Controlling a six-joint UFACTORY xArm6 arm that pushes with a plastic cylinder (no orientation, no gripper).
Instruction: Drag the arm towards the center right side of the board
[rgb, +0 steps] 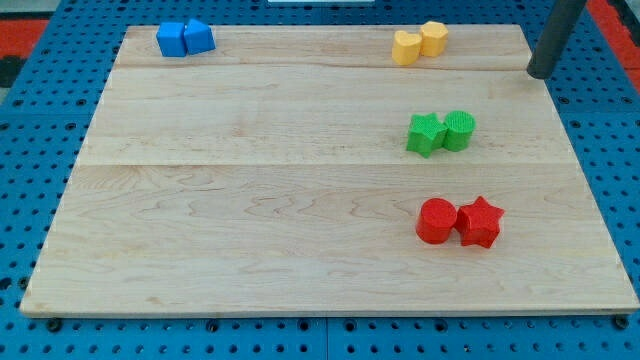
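My tip (538, 74) is the lower end of a dark rod that comes down from the view's top right corner. It rests at the board's right edge near the top, touching no block. The nearest blocks are two yellow ones, a yellow heart (406, 47) and a yellow hexagon (434, 38), to the tip's left. A green star (426, 135) and a green cylinder (459, 130) sit lower, left of and below the tip. A red cylinder (437, 221) and a red star (479, 222) sit touching near the lower right.
Two blue blocks (172, 39) (199, 36) sit together at the board's top left. The pale wooden board (250, 200) lies on a blue perforated surface (610, 140) that surrounds it on all sides.
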